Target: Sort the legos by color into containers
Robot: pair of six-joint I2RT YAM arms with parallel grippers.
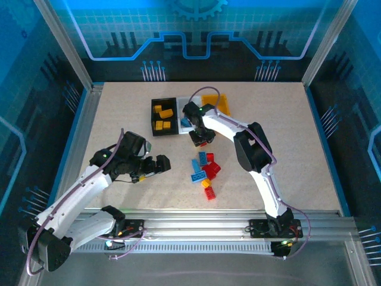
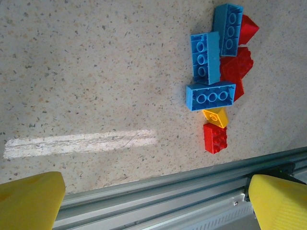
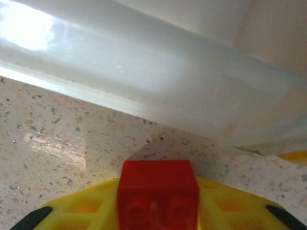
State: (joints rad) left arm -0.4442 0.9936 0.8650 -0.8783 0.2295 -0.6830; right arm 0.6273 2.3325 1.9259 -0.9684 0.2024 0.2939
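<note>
A loose pile of blue, red and yellow legos point(image 1: 205, 170) lies on the table in front of the containers. The black bin point(image 1: 156, 106) holds several yellow bricks; the white bin point(image 1: 182, 122) and the orange-yellow bin point(image 1: 221, 102) are partly covered by my right arm. Low at the white bin's near wall point(image 3: 144, 72), my right gripper point(image 1: 201, 138) is shut on a red lego point(image 3: 158, 184), which sits between the yellow fingers point(image 3: 86, 211). My left gripper point(image 1: 156, 165) stands open to the left of the pile, its fingers point(image 2: 31, 201) wide apart with nothing between them.
The left wrist view looks across three blue bricks point(image 2: 210, 96), several red ones point(image 2: 216, 138) and a yellow one point(image 2: 215, 116). A metal rail point(image 2: 158, 191) runs along the table's near edge. Frame posts and blue panels wall in the table.
</note>
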